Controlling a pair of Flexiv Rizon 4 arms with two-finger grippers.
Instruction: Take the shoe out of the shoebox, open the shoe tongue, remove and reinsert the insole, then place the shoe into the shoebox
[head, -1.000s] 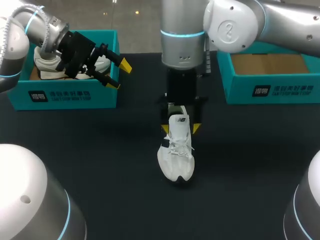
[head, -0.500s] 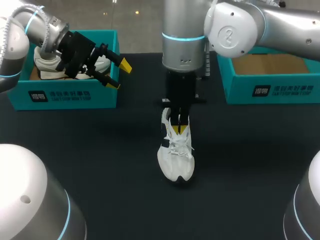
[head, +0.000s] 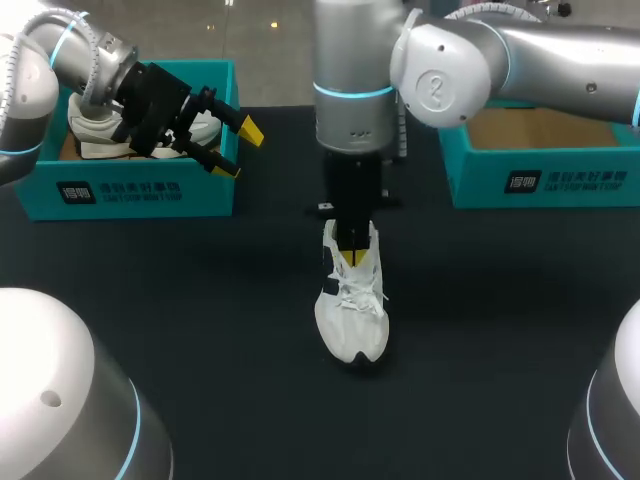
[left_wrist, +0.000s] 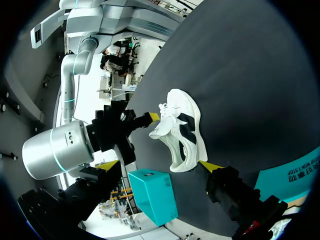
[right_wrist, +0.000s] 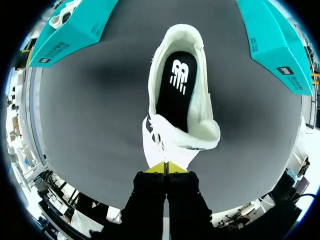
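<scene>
On counter (head: 200, 300): tongue-opening step.
L shoebox (head: 130, 190) 10 o'clock, R shoebox (head: 540, 180) 2 o'clock; shoe (head: 350, 320) centre, toe to 6. R gripper (head: 352, 255) fingers pinch tongue (right_wrist: 190, 140); L gripper (head: 238, 150) fingers spread, empty. Advise: draw tongue toward 6 slowly, sole down.

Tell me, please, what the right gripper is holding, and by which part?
The right gripper seems to pinch the shoe by its tongue.

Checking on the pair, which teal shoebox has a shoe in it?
The left shoebox, by the left gripper, holds a white shoe; the right shoebox shows only bare cardboard.
</scene>
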